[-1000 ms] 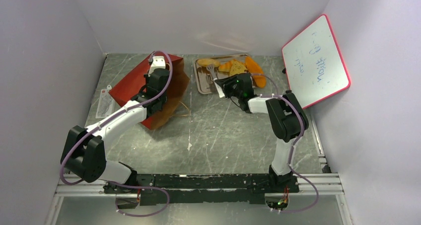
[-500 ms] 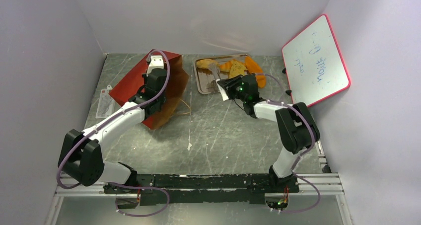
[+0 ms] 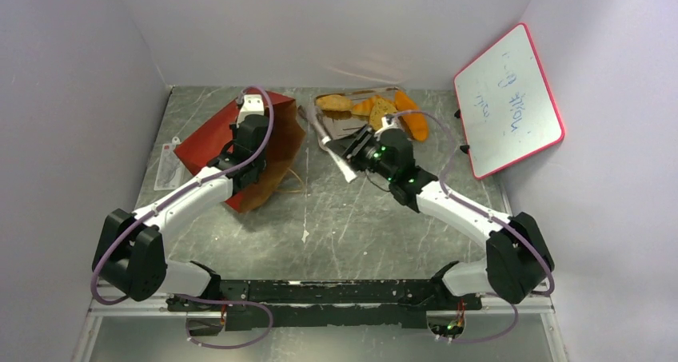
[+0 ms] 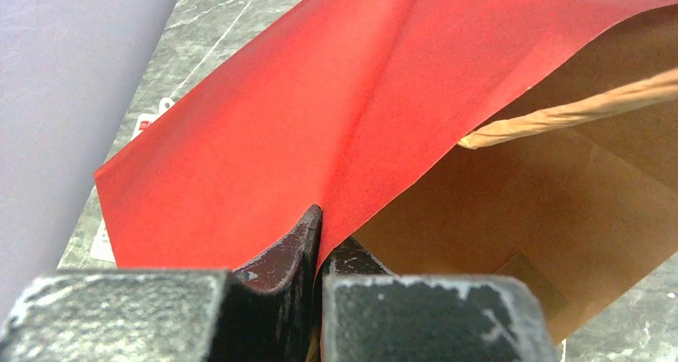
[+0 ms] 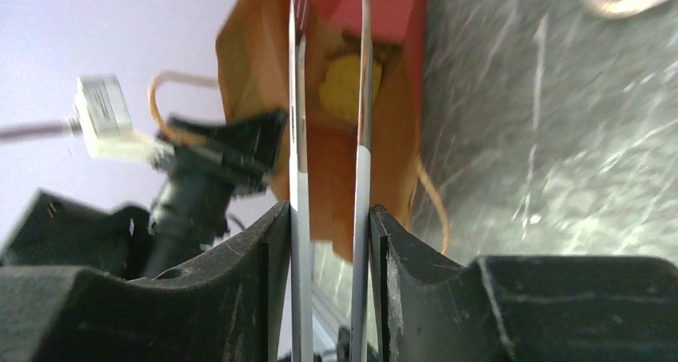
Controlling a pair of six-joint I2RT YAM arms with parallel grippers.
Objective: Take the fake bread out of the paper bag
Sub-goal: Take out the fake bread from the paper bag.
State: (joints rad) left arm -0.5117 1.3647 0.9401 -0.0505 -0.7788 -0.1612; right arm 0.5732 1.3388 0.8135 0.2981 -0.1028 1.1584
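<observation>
The red paper bag (image 3: 212,134) lies tilted at the back left, its brown mouth facing right. My left gripper (image 3: 248,158) is shut on the bag's upper rim (image 4: 264,130), one finger outside and one inside. My right gripper (image 3: 356,149) is shut on silver tongs (image 3: 332,146), which point left toward the bag mouth. In the right wrist view the two tong blades (image 5: 365,138) run between my fingers toward the bag (image 5: 400,122), where a yellow bread piece (image 5: 345,86) shows inside. Other bread pieces (image 3: 382,110) lie on the tray.
A flat silver tray (image 3: 344,125) sits at the back centre right of the bag. A red-framed whiteboard (image 3: 512,98) leans on the right wall. A white tag (image 3: 169,166) lies left of the bag. A cord handle (image 3: 294,178) trails from the bag mouth.
My right arm has swung from over the tray to the left and nearer, bringing the tongs in line with the bag mouth. My left gripper keeps its hold on the bag rim.
</observation>
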